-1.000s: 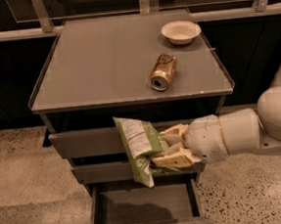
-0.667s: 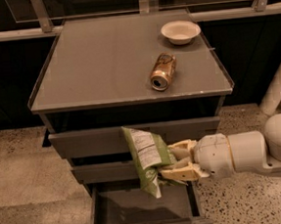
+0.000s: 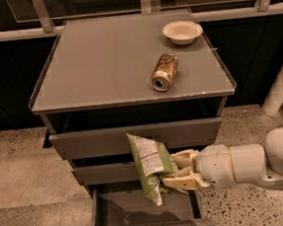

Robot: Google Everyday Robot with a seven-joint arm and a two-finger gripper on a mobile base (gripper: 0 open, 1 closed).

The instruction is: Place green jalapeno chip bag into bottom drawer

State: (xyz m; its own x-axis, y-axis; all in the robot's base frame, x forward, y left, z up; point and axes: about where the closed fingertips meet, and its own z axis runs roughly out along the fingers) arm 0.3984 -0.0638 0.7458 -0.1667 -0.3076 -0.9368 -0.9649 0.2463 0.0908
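The green jalapeno chip bag (image 3: 149,169) is a crumpled green and white foil bag with a printed panel. It hangs upright in front of the middle drawer, its lower end just above the open bottom drawer (image 3: 145,211). My gripper (image 3: 175,172) comes in from the right on a white arm and is shut on the bag's right edge. The bottom drawer is pulled out and shows a plain grey inside.
A bronze-gold soda can (image 3: 164,72) lies on its side on the grey cabinet top (image 3: 102,64). A white bowl (image 3: 182,31) stands at the back right. Two upper drawers (image 3: 94,141) are closed. A white pole (image 3: 280,85) stands at the right.
My gripper and the bag have moved down and slightly right, from the upper drawers' height to just above the open bottom drawer.
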